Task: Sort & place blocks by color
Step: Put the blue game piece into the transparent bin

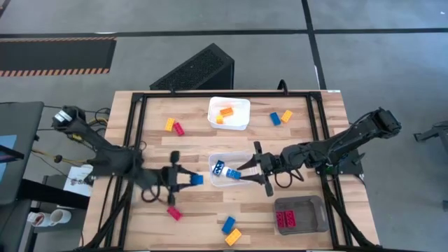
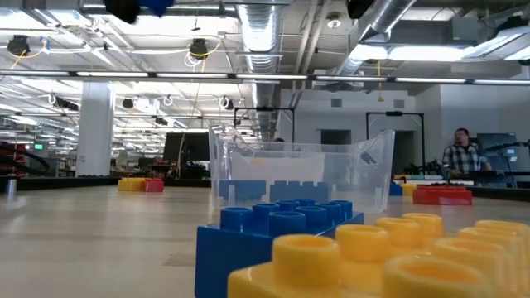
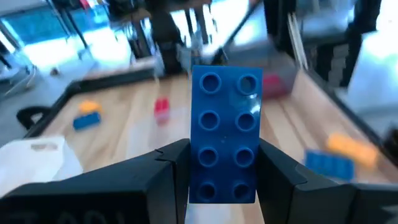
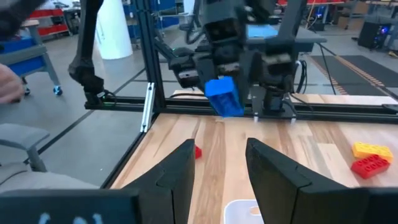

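Note:
My left gripper [image 1: 189, 180] [image 3: 224, 163] hovers just left of the clear tray [image 1: 227, 159] and is shut on a blue block [image 1: 197, 180] [image 4: 224, 96]. The clear tray holds two blue blocks [image 1: 219, 168]. My right gripper [image 1: 246, 168] [image 4: 221, 155] is open and empty at that tray's right side, facing the left gripper. The white tray [image 1: 241, 122] holds orange blocks [image 1: 225, 112]. Red blocks [image 1: 286, 220] lie in the grey tray [image 1: 311, 210]. Loose blocks lie on the table: a yellow [image 1: 169, 124] and a red [image 1: 178, 129], a blue [image 1: 276, 119] and a yellow [image 1: 286, 116], and a red [image 1: 173, 213]. My left gripper pinches the blue block between its two fingers [image 3: 168, 171] by its two long side walls [image 3: 198, 168], with the studded face toward the wrist camera. The fingers reach level from the table's left. The block is lifted clear of the table and sticks out beyond the fingertips.
A blue block [image 1: 228, 225] and a yellow one [image 1: 233, 236] lie near the table's near edge; they fill the low view's foreground [image 2: 281, 228]. A black frame rail [image 1: 210, 94] borders the table. A person [image 2: 460, 157] stands in the room beyond.

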Robot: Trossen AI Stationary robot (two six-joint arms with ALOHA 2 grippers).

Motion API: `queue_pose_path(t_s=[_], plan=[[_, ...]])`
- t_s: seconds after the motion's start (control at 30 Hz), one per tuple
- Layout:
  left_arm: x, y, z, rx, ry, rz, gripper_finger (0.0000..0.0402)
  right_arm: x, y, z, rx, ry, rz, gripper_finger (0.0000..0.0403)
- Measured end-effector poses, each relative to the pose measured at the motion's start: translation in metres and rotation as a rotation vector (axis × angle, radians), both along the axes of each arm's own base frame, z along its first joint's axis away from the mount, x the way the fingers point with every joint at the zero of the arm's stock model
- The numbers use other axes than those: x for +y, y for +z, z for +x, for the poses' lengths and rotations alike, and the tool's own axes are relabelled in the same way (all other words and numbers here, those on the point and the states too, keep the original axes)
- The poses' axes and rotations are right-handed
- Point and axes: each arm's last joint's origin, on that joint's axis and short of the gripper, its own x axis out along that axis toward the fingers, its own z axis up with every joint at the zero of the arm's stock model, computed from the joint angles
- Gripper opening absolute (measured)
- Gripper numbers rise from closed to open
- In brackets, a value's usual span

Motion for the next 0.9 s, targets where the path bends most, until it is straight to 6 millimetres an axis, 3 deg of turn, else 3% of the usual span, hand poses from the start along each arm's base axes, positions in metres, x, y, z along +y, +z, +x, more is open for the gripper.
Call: queue_pose_path(t_s=[0.13,0.27,0.43,0.7,0.9], plan=[[0.033,-0.020,0.009,-0.182,0.003,-0.088,0.0110,0.000,0.000,0.000,0.002,0.000,0.000,0.0166],[0.060,-0.027,0.014,-0.371,-0.050,-0.183,0.0111,0.000,-0.001,0.000,0.006,-0.001,-0.002,0.0166],[0.081,-0.046,0.035,-0.306,0.000,-0.193,0.0107,-0.003,-0.001,0.001,0.002,-0.008,-0.024,0.0166],[0.080,-0.056,0.091,-0.214,-0.095,-0.232,0.0118,-0.006,-0.001,0.002,0.003,-0.023,-0.016,0.0166],[0.079,-0.073,0.109,-0.050,-0.047,-0.205,0.0120,-0.004,-0.001,0.001,0.012,-0.014,-0.004,0.0166]])
